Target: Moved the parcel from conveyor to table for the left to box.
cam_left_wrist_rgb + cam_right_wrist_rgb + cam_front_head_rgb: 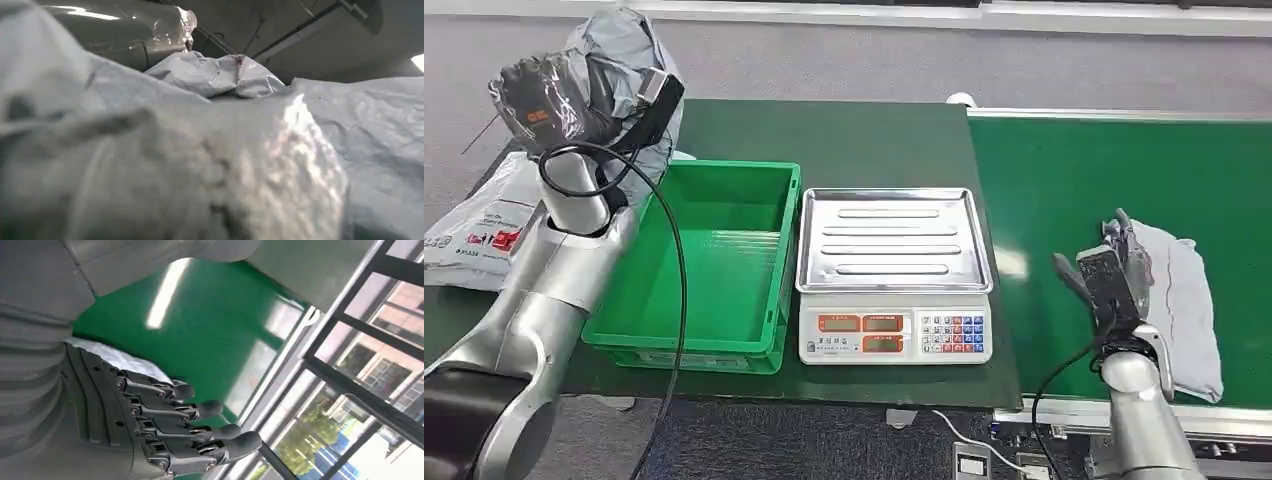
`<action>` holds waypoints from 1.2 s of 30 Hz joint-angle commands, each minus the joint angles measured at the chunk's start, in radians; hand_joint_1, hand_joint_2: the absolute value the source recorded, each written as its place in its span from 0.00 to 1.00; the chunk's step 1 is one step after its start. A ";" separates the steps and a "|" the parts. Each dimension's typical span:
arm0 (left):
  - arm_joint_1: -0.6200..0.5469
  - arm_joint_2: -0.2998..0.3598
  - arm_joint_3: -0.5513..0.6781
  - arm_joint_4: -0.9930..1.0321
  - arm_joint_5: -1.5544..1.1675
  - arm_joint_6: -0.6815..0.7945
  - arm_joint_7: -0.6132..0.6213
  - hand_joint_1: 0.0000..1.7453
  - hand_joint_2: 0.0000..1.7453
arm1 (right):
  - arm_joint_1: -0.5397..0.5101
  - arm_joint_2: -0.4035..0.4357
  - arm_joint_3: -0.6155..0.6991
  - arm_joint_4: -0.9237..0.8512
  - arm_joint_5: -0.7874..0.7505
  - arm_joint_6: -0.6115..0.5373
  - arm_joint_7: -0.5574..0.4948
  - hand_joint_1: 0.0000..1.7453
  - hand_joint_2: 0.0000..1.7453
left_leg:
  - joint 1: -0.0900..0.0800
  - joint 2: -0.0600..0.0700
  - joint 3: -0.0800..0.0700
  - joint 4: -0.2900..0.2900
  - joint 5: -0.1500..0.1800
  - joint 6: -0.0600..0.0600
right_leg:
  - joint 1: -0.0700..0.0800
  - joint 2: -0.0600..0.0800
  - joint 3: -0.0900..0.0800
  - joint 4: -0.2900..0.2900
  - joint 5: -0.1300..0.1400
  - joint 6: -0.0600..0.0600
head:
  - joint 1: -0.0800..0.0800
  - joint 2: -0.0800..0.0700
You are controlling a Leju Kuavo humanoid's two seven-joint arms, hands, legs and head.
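Note:
My left hand (539, 100) is raised at the far left of the table and grips a crumpled grey plastic parcel (619, 45), held above the far-left corner of the green box (724, 170). Up close in the left wrist view, that parcel's (220, 75) wrinkled film hides the fingers. A second grey parcel (1184, 300) lies flat on the green conveyor belt (1104, 170) at the right. My right hand (1109, 270) stands at its left edge with fingers straight and holding nothing. The right wrist view has the hand (150, 425) stretched out with the parcel (112, 357) behind it.
An electronic scale with a steel tray (894, 240) stands between the green box and the conveyor on the dark green table (844, 140). A white printed parcel (479, 225) lies at the table's left edge. A black cable hangs from my left arm across the box's left side.

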 commanded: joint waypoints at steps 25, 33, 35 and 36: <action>0.021 -0.098 0.073 0.146 0.326 -0.203 -0.443 0.00 0.00 | 0.059 -0.021 -0.101 -0.122 -0.021 0.065 0.031 0.00 1.00 | 0.001 0.002 0.005 -0.001 -0.002 0.000 | 0.001 0.002 0.005 -0.002 0.000 -0.001 | 0.000 0.000; 0.121 -0.153 0.103 -0.120 0.827 -0.316 -0.733 0.00 0.00 | 0.081 -0.017 -0.106 -0.131 -0.015 0.076 0.024 0.00 1.00 | 0.001 0.000 0.006 -0.002 -0.002 -0.001 | 0.001 0.000 0.008 -0.004 -0.001 -0.001 | 0.000 0.000; 0.142 -0.162 0.094 -0.155 0.925 -0.368 -0.751 0.00 0.00 | 0.078 -0.013 -0.101 -0.125 -0.013 0.075 0.019 0.00 1.00 | 0.000 0.000 0.002 -0.001 -0.001 0.000 | 0.000 0.000 0.003 -0.002 0.000 -0.001 | 0.000 0.000; 0.149 -0.168 0.084 -0.161 0.996 -0.422 -0.755 0.00 0.00 | 0.072 -0.013 -0.095 -0.117 -0.012 0.075 0.017 0.00 1.00 | 0.000 0.000 0.003 -0.001 -0.001 0.000 | 0.001 0.000 0.004 -0.002 0.000 -0.001 | 0.000 0.000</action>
